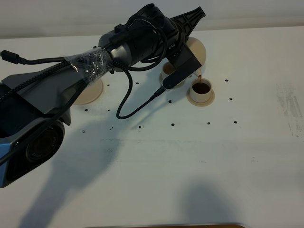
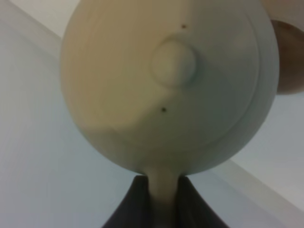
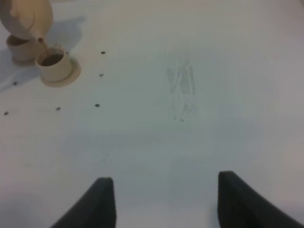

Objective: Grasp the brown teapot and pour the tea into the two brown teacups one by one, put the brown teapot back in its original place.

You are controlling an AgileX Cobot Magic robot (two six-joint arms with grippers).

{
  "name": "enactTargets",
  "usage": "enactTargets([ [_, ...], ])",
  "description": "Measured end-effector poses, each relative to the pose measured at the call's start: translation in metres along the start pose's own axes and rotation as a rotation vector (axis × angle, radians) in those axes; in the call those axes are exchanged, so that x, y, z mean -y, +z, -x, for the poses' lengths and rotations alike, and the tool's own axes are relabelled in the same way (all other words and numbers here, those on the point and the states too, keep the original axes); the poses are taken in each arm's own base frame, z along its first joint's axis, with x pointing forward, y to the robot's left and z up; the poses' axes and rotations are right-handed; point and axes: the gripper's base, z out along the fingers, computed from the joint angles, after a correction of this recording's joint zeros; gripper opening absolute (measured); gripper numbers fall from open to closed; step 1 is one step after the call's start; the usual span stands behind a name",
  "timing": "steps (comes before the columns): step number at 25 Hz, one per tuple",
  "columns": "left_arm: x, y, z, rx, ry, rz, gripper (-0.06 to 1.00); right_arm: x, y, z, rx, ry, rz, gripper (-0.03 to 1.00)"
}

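Pouring from the brown teapot (image 2: 166,85) into 1 of 2 teacups.

Clamped on the pot's loop handle (image 2: 164,183) with the left hand (image 2: 164,206), tilted above the table (image 1: 261,142). Sending a thin brown stream (image 1: 201,79) down into the teacup (image 1: 201,89) at 5 o'clock of the pot, dark tea inside, small saucer (image 1: 209,100) beneath. Flanked by the other teacup (image 3: 18,46) just beside at 10 o'clock. Well apart at 9 o'clock, the wide saucer (image 1: 92,92), partly under the arm. Hovering over the table with the right hand (image 3: 166,204), fingers apart, gripping nothing.
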Motion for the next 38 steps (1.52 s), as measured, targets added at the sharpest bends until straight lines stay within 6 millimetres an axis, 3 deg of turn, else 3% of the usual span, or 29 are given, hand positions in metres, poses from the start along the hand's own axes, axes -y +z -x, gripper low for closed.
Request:
enactTargets([
  [18,0.008,0.003,0.005,0.023,-0.015,-0.045,0.08,0.0,0.0,0.0,0.0,0.0,0.0,0.49],
  [27,0.011,0.004,0.008,0.039,-0.121,-0.063,0.08,0.0,0.0,0.0,0.0,0.0,0.0,0.49],
  [38,0.006,-0.015,-0.006,0.053,-0.205,-0.058,0.08,0.0,0.0,0.0,0.0,0.0,0.0,0.49],
])
